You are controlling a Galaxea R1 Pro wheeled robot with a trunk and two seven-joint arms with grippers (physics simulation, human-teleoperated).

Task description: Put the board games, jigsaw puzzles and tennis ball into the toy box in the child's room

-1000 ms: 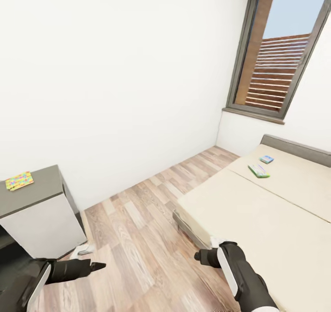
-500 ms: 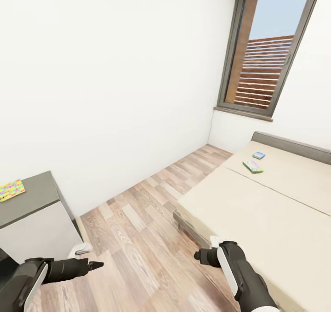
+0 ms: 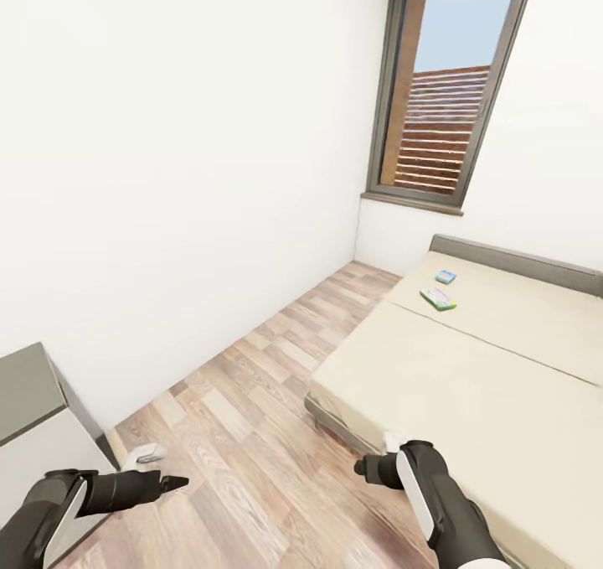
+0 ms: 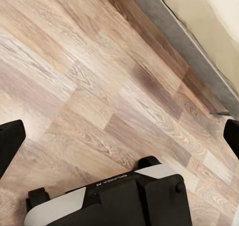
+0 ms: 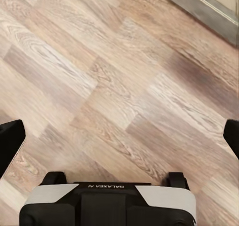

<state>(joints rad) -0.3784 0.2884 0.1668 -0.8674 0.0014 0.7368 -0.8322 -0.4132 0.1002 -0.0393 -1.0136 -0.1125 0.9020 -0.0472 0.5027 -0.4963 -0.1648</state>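
Board games on bed (image 3: 502,385), near grey headboard (image 3: 519,259): green-yellow box (image 3: 438,299), small blue box (image 3: 445,276) just beyond, apart. Both hands low over wood floor (image 3: 260,418), holding nothing: left hand (image 4: 119,136) spread wide, right hand (image 5: 119,136) spread wide. Grey desk corner (image 3: 29,389) at left edge. Tall window (image 3: 444,91) behind bed.

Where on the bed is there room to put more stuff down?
Most of the bed is bare: the wide beige stretch from its near corner up to the two board games. Those lie one just beyond the other near the grey headboard, the one busy spot. Mattress past them, along the headboard, is bare too.
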